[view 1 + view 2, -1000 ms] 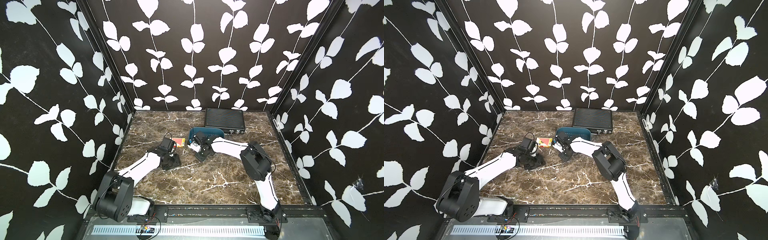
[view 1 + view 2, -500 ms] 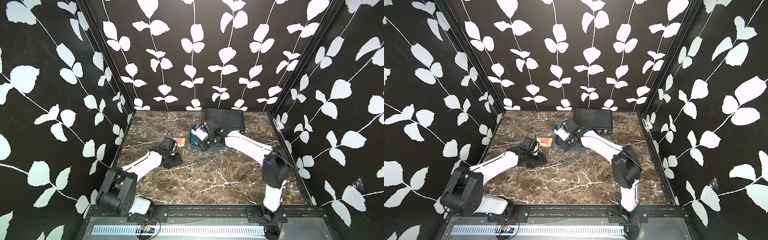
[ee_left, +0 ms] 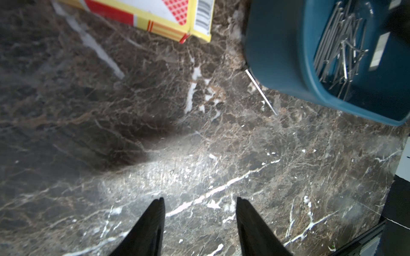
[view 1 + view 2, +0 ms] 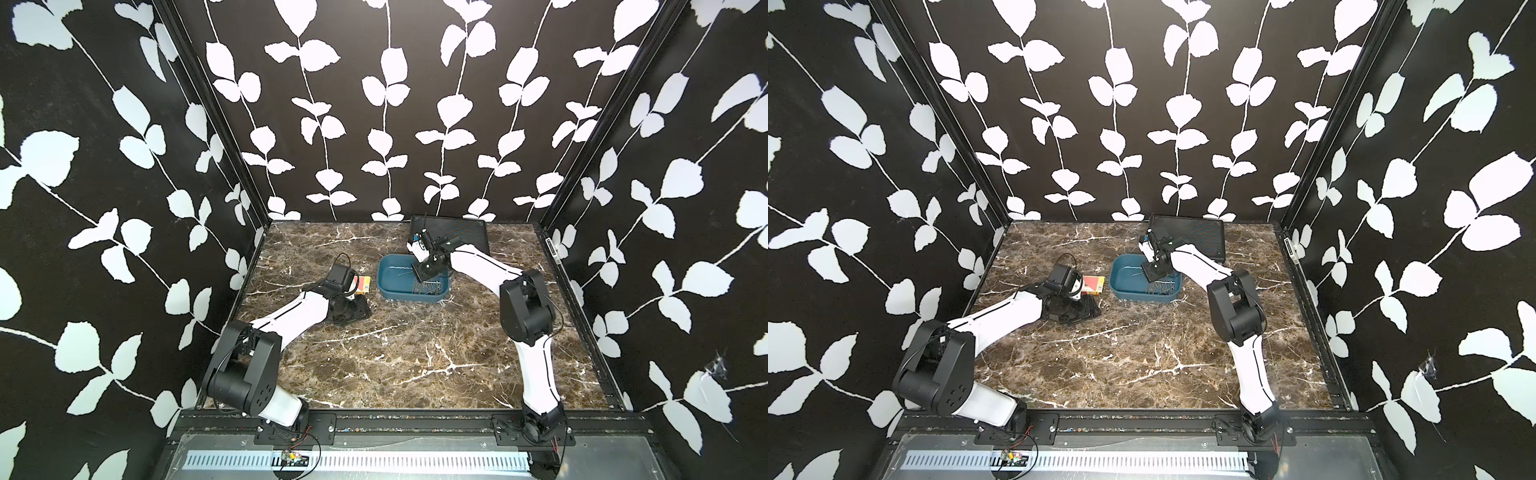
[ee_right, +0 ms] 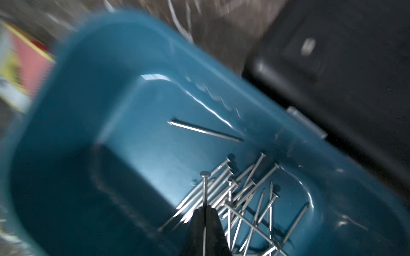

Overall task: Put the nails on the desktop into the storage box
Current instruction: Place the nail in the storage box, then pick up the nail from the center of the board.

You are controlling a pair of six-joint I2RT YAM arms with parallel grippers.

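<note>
Right gripper (image 5: 205, 212): over the far-centre storage box (image 4: 388, 286), jaws nearly together, clamped on one nail (image 5: 204, 188) above the heaped nails (image 5: 239, 195). Left gripper (image 3: 199, 210): jaws apart, empty, over the desktop (image 3: 111, 110). A stray nail (image 3: 261, 93) touches the box's outer wall. Card box (image 3: 168, 22) to the left: barcode only, no legible writing.
</note>
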